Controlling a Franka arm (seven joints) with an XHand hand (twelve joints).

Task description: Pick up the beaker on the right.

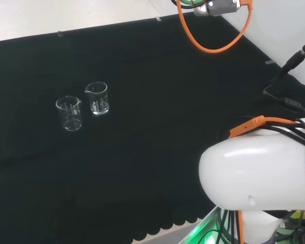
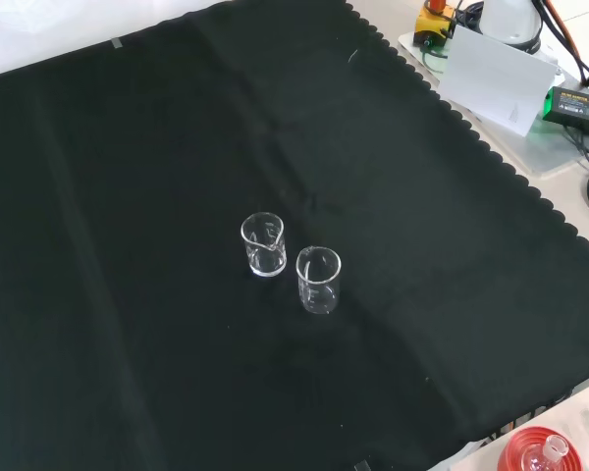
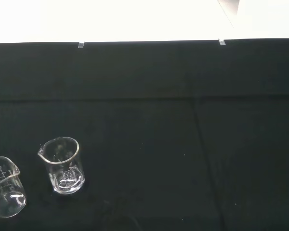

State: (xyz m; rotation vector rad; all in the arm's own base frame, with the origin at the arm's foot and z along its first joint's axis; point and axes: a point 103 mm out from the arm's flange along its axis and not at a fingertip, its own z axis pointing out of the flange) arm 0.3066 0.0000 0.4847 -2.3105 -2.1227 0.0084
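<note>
beakers: two clear glass ones, both upright on the black cloth [image 1: 157,152], both look empty, printed scale marks on their sides.

head view: right beaker [image 1: 97,97] sits just beside the left beaker [image 1: 69,113], small gap between, not touching; the right one is a bit farther back. both are on the left part of the cloth, well apart from the arm's white link [image 1: 254,173] at lower right.

front view: the same pair is near the middle of the cloth, one beaker [image 2: 263,243] up-left, the other [image 2: 318,280] down-right and closer to the camera, close together but apart. spouts visible on rims.

wrist view: two beakers too, one whole [image 3: 62,165], the second [image 3: 5,186] cut by the frame edge, standing side by side with a gap.

other stuff: orange cable [image 1: 213,35] loops at top of head view; white box [image 2: 499,78] off the cloth edge in front view; red ribbed ring [image 2: 540,451] at the bottom corner there.

hand: can't tell whether its fingers are straight or curled; nothing is touching either beaker.
</note>
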